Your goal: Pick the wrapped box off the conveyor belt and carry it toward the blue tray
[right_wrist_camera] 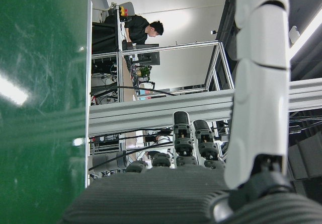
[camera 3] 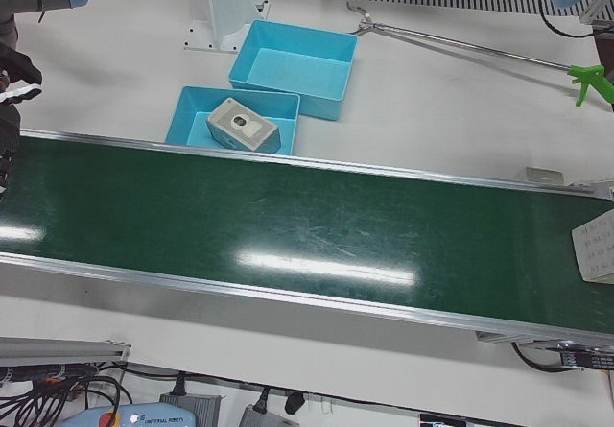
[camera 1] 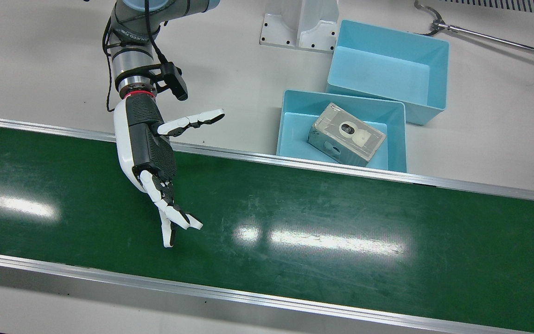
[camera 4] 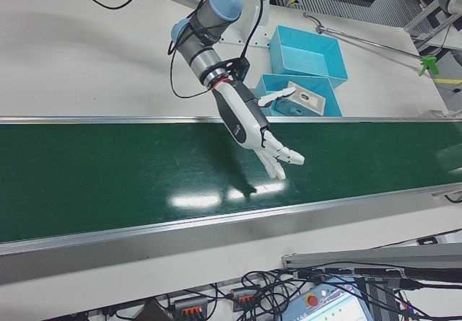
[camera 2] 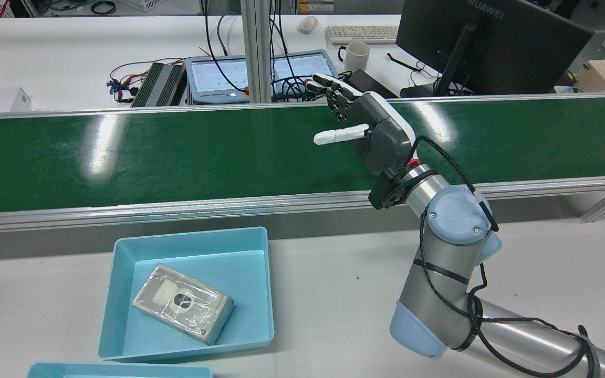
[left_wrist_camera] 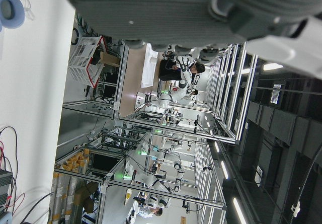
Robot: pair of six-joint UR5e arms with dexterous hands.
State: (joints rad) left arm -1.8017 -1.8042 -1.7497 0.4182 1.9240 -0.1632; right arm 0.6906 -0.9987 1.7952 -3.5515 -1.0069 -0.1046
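From the front view I see my right hand (camera 1: 149, 157) hanging over the green conveyor belt (camera 1: 322, 218), fingers (camera 1: 170, 218) spread apart and holding nothing, the thumb sticking out toward the belt's far rail. The right-front view gives me the same open hand from a lower angle, with its shadow on the belt beneath it. The right hand view shows me the palm, fingers and a strip of belt, with the lab beyond. The rear view is the one that shows the arm's elbow and the hand reaching out over the belt from the robot's side.

The wrapped box (camera 1: 346, 134) is not on the belt at all: it lies inside the nearer blue tray (camera 1: 290, 120) on the counter (camera 1: 40, 69) just beyond the belt's far rail, turned at an angle to the tray's walls. It is well apart from my fingers, off to the side along the belt. A second blue tray (camera 1: 434, 69) sits just behind the first.

The left-front view adds a long reach tool (camera 3: 480, 48) lying on the counter past the trays. My left hand (left_wrist_camera: 201, 12) shows only in its own view, close and cropped, so I cannot tell how its fingers stand
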